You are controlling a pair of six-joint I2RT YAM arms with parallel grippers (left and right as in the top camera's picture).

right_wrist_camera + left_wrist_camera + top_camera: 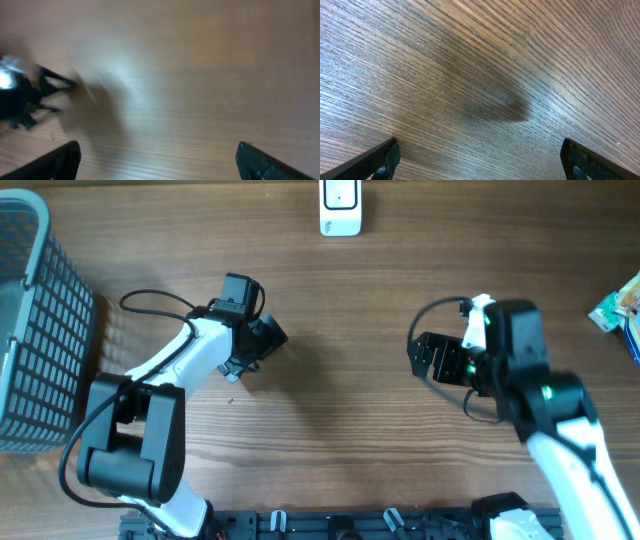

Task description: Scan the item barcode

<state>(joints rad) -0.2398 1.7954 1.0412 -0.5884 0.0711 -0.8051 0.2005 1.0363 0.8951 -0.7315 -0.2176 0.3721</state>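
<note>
Left gripper (272, 340) and right gripper (415, 357): jaws fully spread, nothing held.
The item (612, 308) lies at the right edge of the tabletop (340, 310), well apart from the right gripper; the white scanner (340, 208) stands at the far edge.

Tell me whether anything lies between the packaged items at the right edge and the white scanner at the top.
Nothing visible does. Only bare table lies between the packaged items and the white scanner. In the overhead view the right gripper hangs below that line.
</note>
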